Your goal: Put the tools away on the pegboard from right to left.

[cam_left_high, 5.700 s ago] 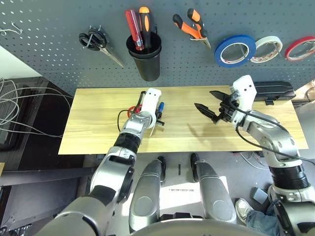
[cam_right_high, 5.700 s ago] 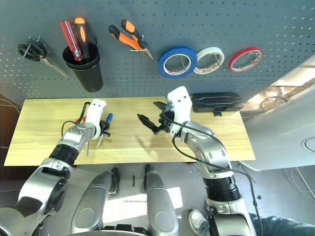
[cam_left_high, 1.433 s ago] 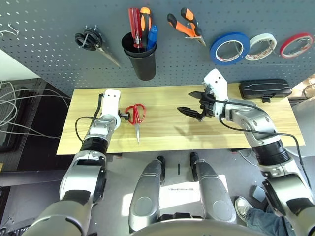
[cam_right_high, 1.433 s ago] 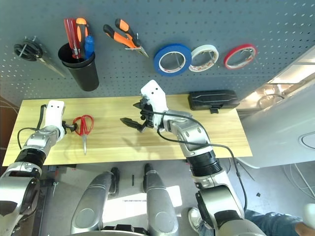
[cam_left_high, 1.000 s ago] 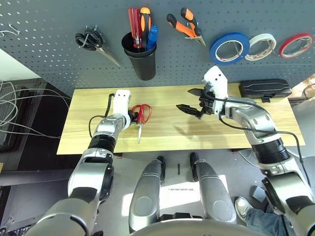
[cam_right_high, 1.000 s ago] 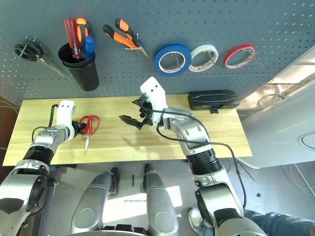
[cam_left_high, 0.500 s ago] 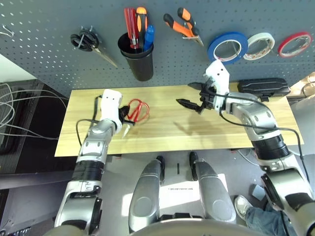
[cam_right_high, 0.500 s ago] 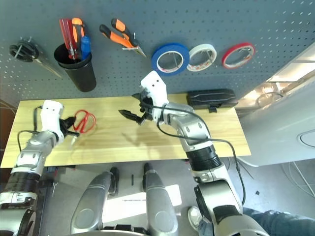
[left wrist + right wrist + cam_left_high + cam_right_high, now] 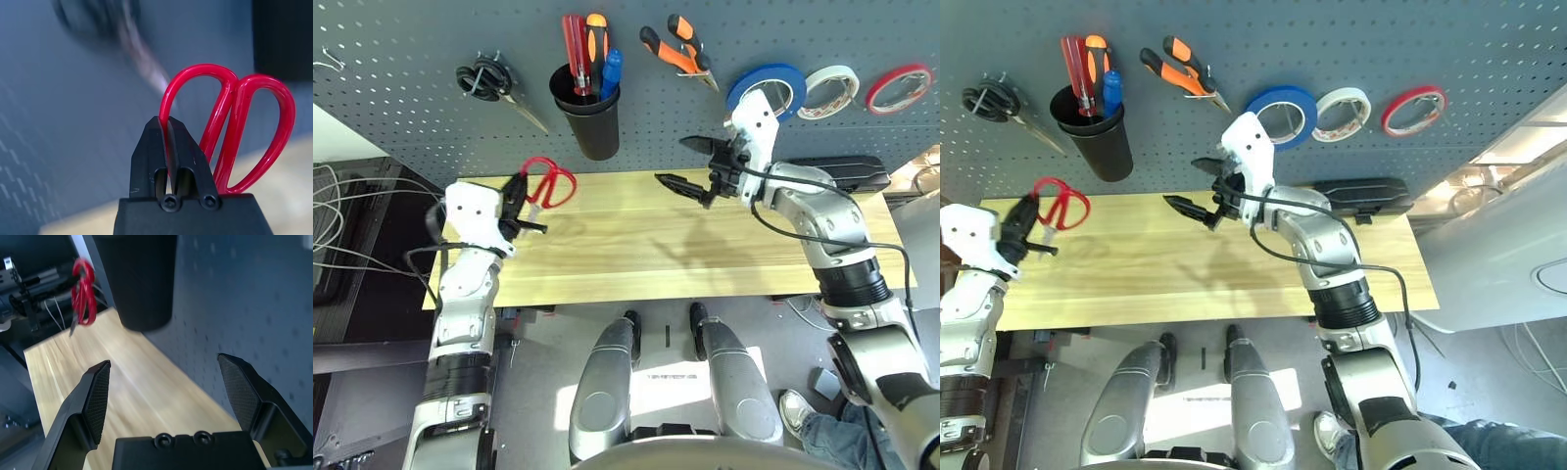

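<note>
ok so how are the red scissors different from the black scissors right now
The red scissors are lifted off the table, pinched by one handle loop in the shut left tool; the black scissors hang on the pegboard, touched by nothing. The red ones have red handles, the black ones black. The red pair's handles point up toward the board; the black pair's blades slant down toward the black cup. Both pairs are closed.

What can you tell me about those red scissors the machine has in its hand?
The red scissors have two glossy red loop handles that look like plastic, side by side. The left gripper is shut on one loop, pinching its rim between two black fingers, and holds the scissors lifted off the wooden table, handles pointing up toward the pegboard. The blades are mostly hidden behind the gripper. Nothing else touches them.
</note>
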Available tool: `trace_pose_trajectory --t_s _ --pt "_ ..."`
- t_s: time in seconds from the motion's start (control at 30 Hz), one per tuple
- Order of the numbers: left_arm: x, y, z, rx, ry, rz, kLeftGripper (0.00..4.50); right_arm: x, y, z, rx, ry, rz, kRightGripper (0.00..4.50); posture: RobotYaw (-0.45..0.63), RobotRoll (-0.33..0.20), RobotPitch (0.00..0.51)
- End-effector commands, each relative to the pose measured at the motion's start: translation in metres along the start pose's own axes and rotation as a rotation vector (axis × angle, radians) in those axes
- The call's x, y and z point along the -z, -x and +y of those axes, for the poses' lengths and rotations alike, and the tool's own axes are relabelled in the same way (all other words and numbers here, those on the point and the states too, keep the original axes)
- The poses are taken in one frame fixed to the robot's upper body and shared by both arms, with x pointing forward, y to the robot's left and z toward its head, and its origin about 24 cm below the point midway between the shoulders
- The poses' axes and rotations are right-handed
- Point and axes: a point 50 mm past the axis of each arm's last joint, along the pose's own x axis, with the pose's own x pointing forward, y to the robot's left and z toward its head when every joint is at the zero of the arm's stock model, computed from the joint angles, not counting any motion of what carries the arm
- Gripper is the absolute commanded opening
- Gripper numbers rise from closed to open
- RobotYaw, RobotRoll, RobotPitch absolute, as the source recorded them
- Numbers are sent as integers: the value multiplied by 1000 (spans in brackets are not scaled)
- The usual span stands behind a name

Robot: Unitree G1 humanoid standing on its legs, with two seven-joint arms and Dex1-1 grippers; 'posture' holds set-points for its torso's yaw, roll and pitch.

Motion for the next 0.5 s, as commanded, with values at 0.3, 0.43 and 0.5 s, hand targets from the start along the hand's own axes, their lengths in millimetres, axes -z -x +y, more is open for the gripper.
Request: trace_pose_trajectory --t_s 0.3,0.43,0.5 --pt "-31 -3 33 -212 -85 -196 23 -13 -4 4 -33 22 -78 4500 115 0 324" --pt "-25 -5 38 -241 -70 -154 23 -13 -5 2 -29 23 -79 4500 122 0 325" --pt "-22 -7 42 -276 -45 -131 23 -13 -5 2 -27 23 -79 4500 124 0 327"
